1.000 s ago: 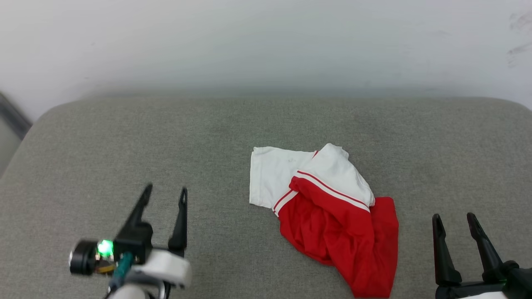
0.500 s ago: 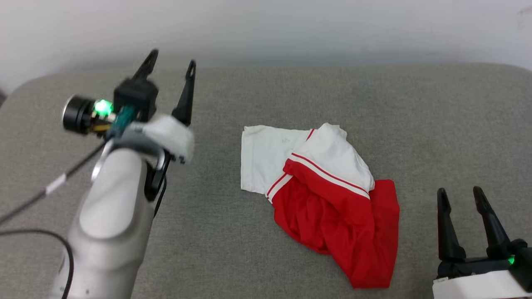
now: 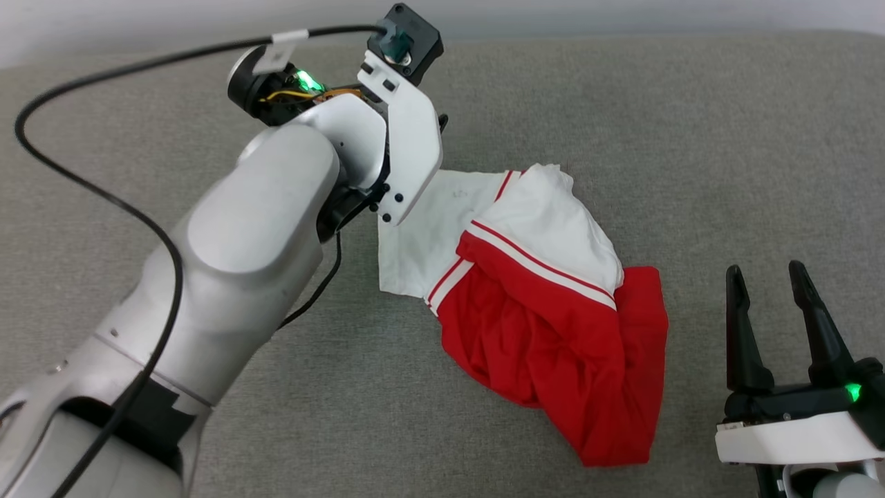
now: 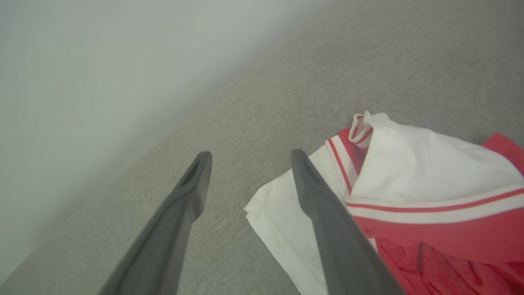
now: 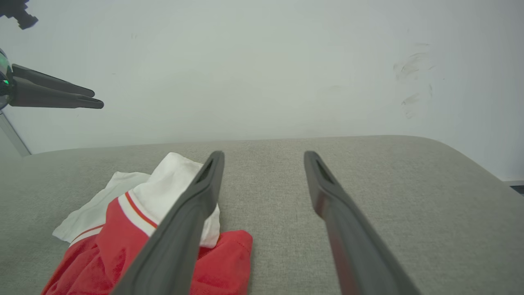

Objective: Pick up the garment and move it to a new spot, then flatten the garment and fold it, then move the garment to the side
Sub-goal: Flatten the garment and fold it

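The garment [image 3: 532, 304] lies crumpled on the grey padded surface [image 3: 622, 124], white sleeves uppermost and red body bunched toward me; its print is hidden. My left arm reaches across from the left, its wrist [image 3: 404, 159] over the garment's far-left white corner and hiding the fingers. In the left wrist view my left gripper [image 4: 250, 155] is open and empty above the surface, one finger overlapping the white sleeve [image 4: 282, 217]. My right gripper [image 3: 765, 270] stands open and empty just right of the garment's red hem. In the right wrist view it [image 5: 264, 155] is beside the garment [image 5: 123, 221].
A pale wall [image 5: 262, 61] rises right behind the surface's far edge, with scuff marks [image 5: 413, 82] at the right. The left arm's black cable [image 3: 104, 200] loops over the left part of the surface. Bare grey fabric lies all around the garment.
My left arm has swung forward and to the right, from the near left to the garment's white corner. The head camera has tilted down. The right gripper has moved forward a little.
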`<state>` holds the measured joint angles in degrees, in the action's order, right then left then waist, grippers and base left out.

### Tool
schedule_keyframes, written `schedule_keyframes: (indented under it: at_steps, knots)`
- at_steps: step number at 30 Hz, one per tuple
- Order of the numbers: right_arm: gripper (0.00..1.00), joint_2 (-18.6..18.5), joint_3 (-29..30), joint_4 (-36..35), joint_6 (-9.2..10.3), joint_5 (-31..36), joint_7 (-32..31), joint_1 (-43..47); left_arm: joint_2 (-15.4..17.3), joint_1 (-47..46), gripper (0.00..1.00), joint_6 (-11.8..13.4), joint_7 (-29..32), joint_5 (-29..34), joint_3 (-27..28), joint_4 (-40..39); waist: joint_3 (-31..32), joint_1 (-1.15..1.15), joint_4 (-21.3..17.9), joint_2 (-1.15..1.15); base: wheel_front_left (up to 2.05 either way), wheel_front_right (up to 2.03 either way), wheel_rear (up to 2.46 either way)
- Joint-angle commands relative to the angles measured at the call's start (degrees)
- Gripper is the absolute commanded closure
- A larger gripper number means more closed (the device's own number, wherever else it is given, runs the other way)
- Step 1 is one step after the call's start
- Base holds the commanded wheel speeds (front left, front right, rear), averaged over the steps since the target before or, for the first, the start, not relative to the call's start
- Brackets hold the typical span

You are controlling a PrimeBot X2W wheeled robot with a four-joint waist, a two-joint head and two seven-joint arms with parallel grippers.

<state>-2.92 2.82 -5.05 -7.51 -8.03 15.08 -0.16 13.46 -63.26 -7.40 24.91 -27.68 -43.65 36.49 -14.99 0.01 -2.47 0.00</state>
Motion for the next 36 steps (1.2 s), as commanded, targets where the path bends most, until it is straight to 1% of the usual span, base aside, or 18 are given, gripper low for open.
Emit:
schedule_keyframes:
  at_steps: [1, 2, 6, 8, 11, 13, 16, 20, 22, 23, 24, 26, 30, 34, 36]
  knots:
    - [0.0, 0.06, -0.04, -0.26, 0.04, 0.1, 0.14, -1.44, 1.84, -2.94, 0.0, 0.03, 4.76, -5.01, -4.54, -0.99, -2.38, -0.01, -1.25, 0.0, 0.0, 0.0, 0.0]
    - [0.0, 0.06, -0.04, -0.26, 0.04, 0.1, 0.14, -1.44, 1.84, -2.94, 0.0, 0.03, 4.76, -5.01, -4.54, -0.99, -2.38, -0.01, -1.25, 0.0, 0.0, 0.0, 0.0]
    - [0.0, 0.06, -0.01, -0.34, 0.03, -0.41, 0.14, -2.86, 4.78, -6.45, 0.0, 0.02, 13.56, -13.61, -11.24, -1.75, -4.73, -0.01, -2.24, 0.0, 0.0, 0.0, 0.0]
    - [0.0, 0.07, -0.2, -0.33, 0.03, -0.62, 0.14, -3.4, 6.16, -7.9, 0.0, 0.02, 17.49, -16.66, -14.14, -1.86, -5.79, -0.01, -2.78, 0.0, 0.0, 0.0, 0.0]
    - [0.0, 0.06, -0.58, -0.34, 0.04, -1.13, 0.14, -4.29, 7.92, -9.09, 0.0, 0.02, 21.02, -19.88, -17.83, -1.95, -7.29, -0.01, -3.62, 0.0, 0.0, 0.0, 0.0]
    - [0.0, 0.06, -0.67, -0.19, 0.04, -1.3, 0.14, -4.83, 9.05, -9.0, 0.0, 0.02, 23.31, -21.37, -20.99, -1.93, -8.04, -0.01, -4.08, 0.0, 0.0, 0.0, 0.0]
    - [0.0, 0.06, -0.74, 0.06, 0.04, -1.75, 0.14, -5.53, 10.42, -8.41, 0.0, 0.02, 24.95, -23.52, -24.6, -1.97, -8.97, -0.01, -4.72, 0.0, 0.0, 0.0, 0.0]
    - [0.0, 0.06, -0.97, 0.18, 0.04, -1.84, 0.14, -6.13, 12.13, -5.72, 0.0, 0.0, 27.8, -23.74, -29.16, -2.35, -9.62, -0.01, -5.31, 0.0, 0.0, 0.0, 0.0]
    - [0.0, 0.06, -0.84, 0.08, 0.04, -2.1, 0.14, -6.41, 12.5, -2.65, 0.0, -0.06, 27.98, -23.54, -30.59, -3.37, -10.13, -0.01, -5.45, 0.0, 0.0, 0.0, 0.0]
    - [0.0, 0.06, -0.82, 0.09, 0.04, -2.04, 0.14, -6.52, 12.58, -2.05, 0.97, -0.13, 27.58, -23.49, -30.74, -3.44, -10.2, -0.01, -5.42, 0.0, 0.0, 0.0, 0.0]
    - [0.0, 0.07, -0.78, 0.16, 0.04, -2.02, 0.14, -6.65, 12.58, -1.72, 1.0, -0.14, 26.95, -23.15, -30.85, -3.73, -10.25, -0.01, -5.33, 0.0, 0.0, 0.0, 0.0]
    - [0.0, 0.06, -0.68, 0.32, 0.04, -2.01, 0.14, -6.56, 13.0, -1.93, 1.0, -0.03, 25.23, -22.33, -30.83, -3.97, -10.0, -0.01, -5.0, 0.0, 0.0, 0.0, 0.0]
    - [0.0, 0.06, -0.44, 0.92, 0.04, -1.97, 0.14, -5.37, 14.21, -4.02, 1.0, 0.03, 18.01, -21.17, -30.14, -6.14, -7.94, -0.01, -3.91, 0.0, 0.0, 0.0, 0.0]
    - [0.0, 0.08, -0.29, 1.43, 0.03, -1.96, 0.14, -3.71, 16.14, -4.7, 1.0, 0.02, 11.27, -19.84, -29.72, -9.36, -4.86, -0.01, -1.66, 0.0, 0.0, 0.0, 0.0]
    - [0.0, 0.06, -0.46, 1.75, 0.04, -1.61, 0.13, -2.94, 17.24, -3.96, 1.0, 0.02, 7.8, -20.36, -29.75, -10.52, -3.29, -0.01, -0.38, 0.0, 0.0, 0.0, 0.0]
